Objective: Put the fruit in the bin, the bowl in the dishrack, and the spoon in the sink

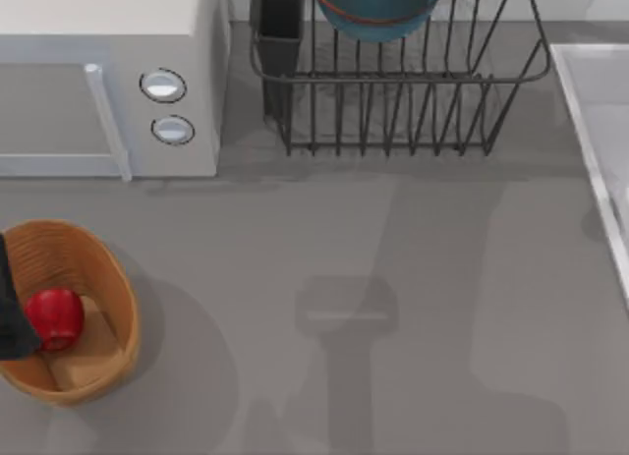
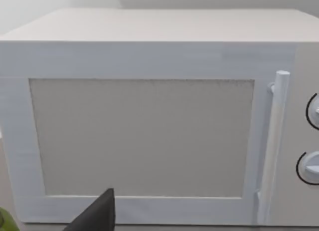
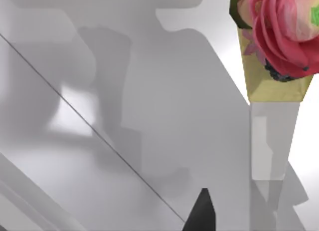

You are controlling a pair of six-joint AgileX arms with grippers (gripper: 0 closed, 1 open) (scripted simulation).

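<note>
The red fruit (image 1: pixel 56 317) lies inside the tan wicker bin (image 1: pixel 110 300) at the table's front left. A dark part of my left gripper (image 1: pixel 12 312) reaches in from the left edge, right beside the fruit; whether it touches the fruit I cannot tell. Its dark tip (image 2: pixel 97 217) also shows in the left wrist view in front of the microwave door. The blue-teal bowl (image 1: pixel 378 8) stands tilted in the wire dishrack (image 1: pixel 393 111) at the back. The pale sink (image 1: pixel 601 121) runs along the right edge. My right gripper's dark tip (image 3: pixel 202 211) hangs over pale surfaces. The spoon is out of view.
A white microwave (image 1: pixel 108 82) with two round knobs fills the back left, next to the rack's black utensil cup (image 1: pixel 282 23). A pink flower bouquet (image 3: pixel 279 36) in a pale vase (image 3: pixel 266 141) stands near the right gripper. Arm shadows fall across the grey tabletop (image 1: pixel 344 308).
</note>
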